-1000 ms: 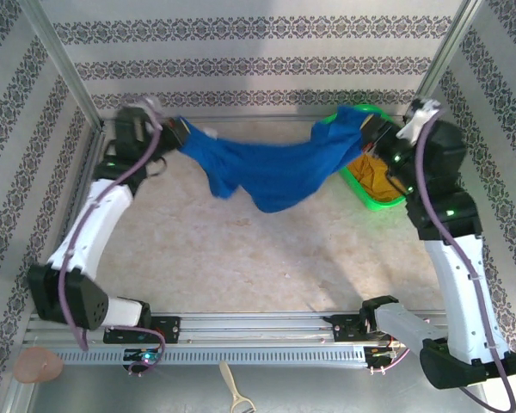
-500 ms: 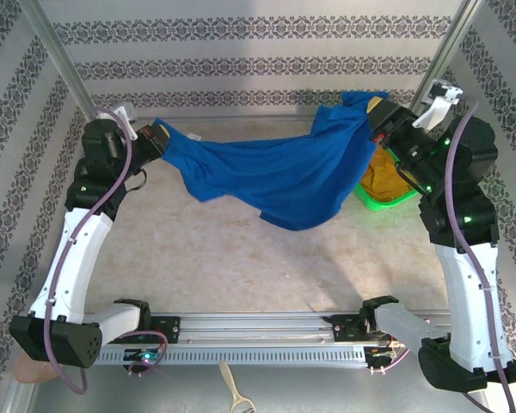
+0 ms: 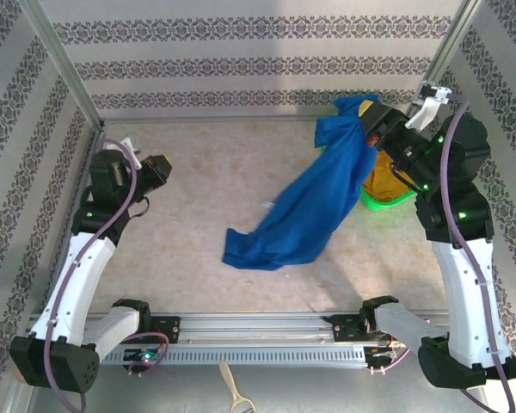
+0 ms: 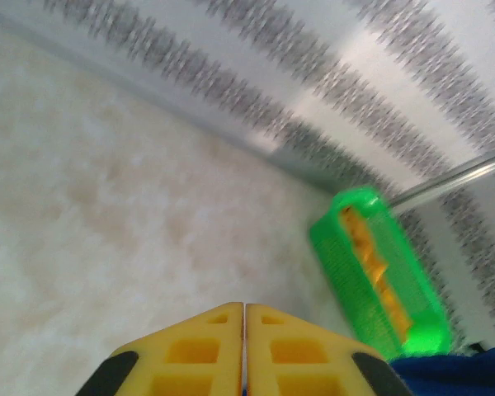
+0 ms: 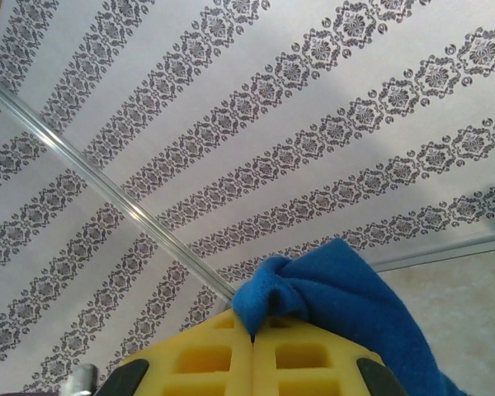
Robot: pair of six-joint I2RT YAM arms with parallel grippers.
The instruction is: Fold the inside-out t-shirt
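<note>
Shirt: the blue t-shirt (image 3: 310, 206) hangs from the far right corner and slopes down to the middle of the table (image 3: 198, 258). Its lower end lies there in a loose heap, neither spread nor folded.
Right gripper: the right gripper (image 3: 370, 125) is raised at the far right, and its fingers are clenched on a small bunch of the shirt's cloth.
Left gripper: the left gripper (image 3: 168, 164) is at the left side, well apart from the shirt. Its fingers are pressed almost together and carry nothing.
Risk of twisting: you hold the shirt at one point only, so I think it can turn and rope up if you move it.
Risk at the basket: the hanging cloth passes just beside the green basket (image 3: 396, 200) with the orange garment (image 3: 380, 182) in it. If you lower or swing to the right, the cloth may fall in or catch the rim.
Risk of slipping: the held bunch looks small, and a quick pull may free it.
Risk at the next grasp: in the heap you may pinch several layers. With fingers this close, you would only push the cloth.
</note>
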